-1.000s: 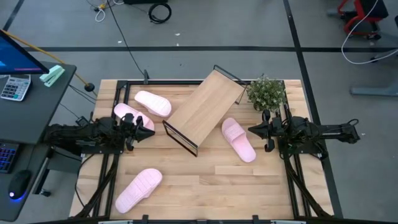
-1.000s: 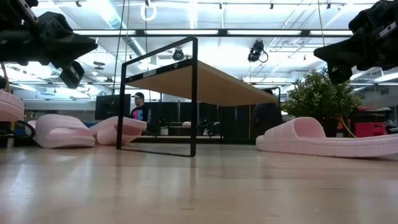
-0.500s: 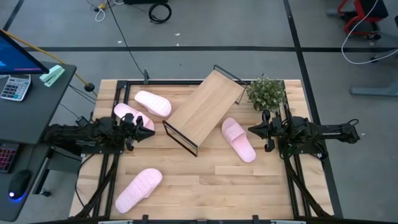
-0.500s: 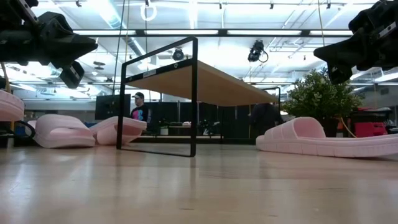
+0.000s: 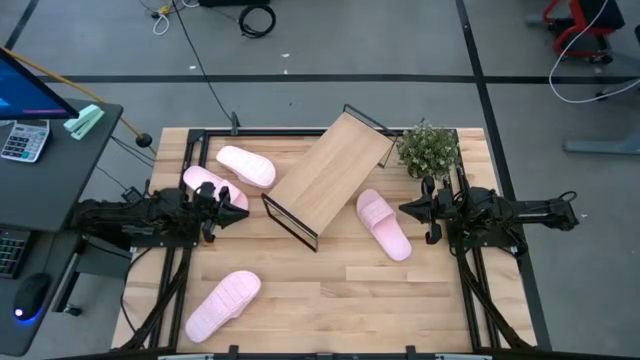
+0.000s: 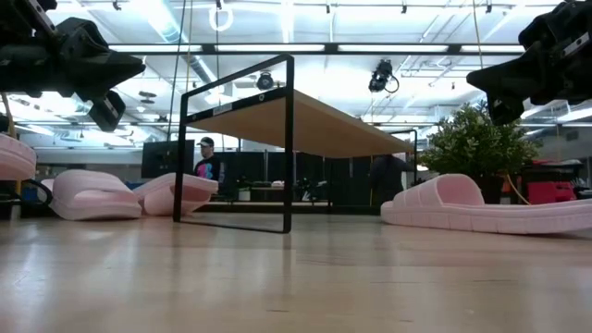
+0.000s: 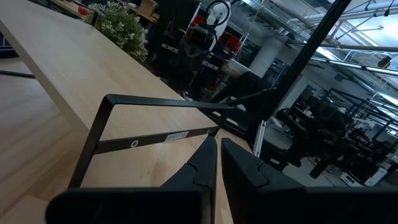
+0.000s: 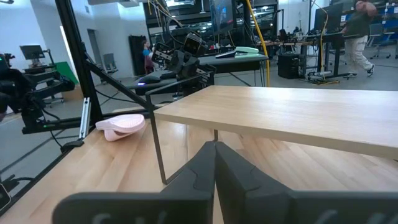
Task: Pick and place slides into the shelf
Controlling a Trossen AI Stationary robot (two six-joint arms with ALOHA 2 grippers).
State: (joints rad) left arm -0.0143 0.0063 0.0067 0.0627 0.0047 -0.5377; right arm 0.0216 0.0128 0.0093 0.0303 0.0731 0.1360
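Several pale pink slides lie sole-down or upside down on the wooden table: two at the far left (image 5: 247,166) (image 5: 200,179), one right of centre (image 5: 384,224), one near the front left (image 5: 224,303). The shelf (image 5: 332,176), a light wood board on a black wire frame, stands slantwise on its frame at the table's middle. My left gripper (image 5: 243,207) hovers level at the left edge, shut, beside the second slide. My right gripper (image 5: 403,209) hovers level at the right edge, shut, pointing toward the shelf. Both are empty in their wrist views (image 7: 217,155) (image 8: 216,152).
A small potted plant (image 5: 428,150) stands at the table's far right corner, just beyond my right arm. A dark desk with a calculator (image 5: 24,140) sits left of the table. Bare tabletop lies along the near edge (image 5: 350,300).
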